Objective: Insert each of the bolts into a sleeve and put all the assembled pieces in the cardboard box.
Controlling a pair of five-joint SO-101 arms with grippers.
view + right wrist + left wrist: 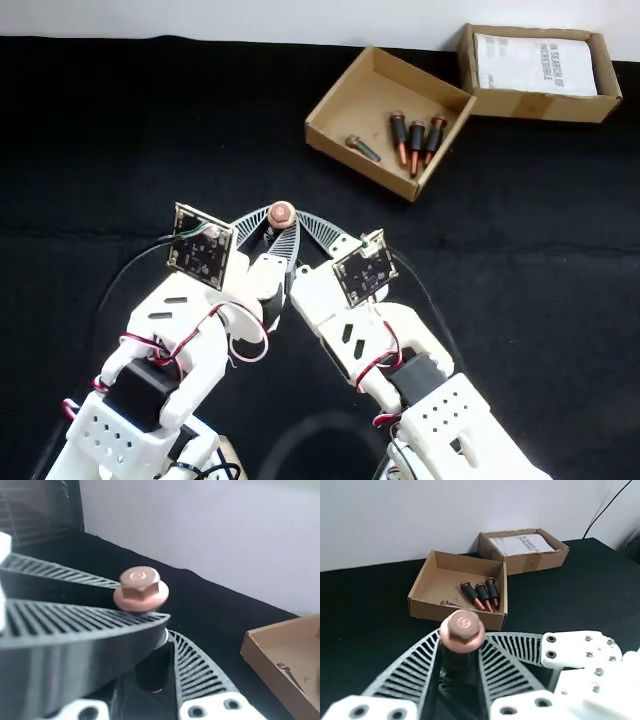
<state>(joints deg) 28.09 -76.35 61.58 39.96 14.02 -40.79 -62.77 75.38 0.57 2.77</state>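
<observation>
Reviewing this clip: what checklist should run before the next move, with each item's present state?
1. The bolt seated in the sleeve: ok, its head sits at the sleeve's top.
2. The left gripper shut on the sleeve: ok.
3. The right gripper holding the piece: cannot tell.
4. The cardboard box open, with bare floor left: ok.
5. Three assembled pieces lying inside it: ok.
6. The fourth piece in the box sleeved: no.
</observation>
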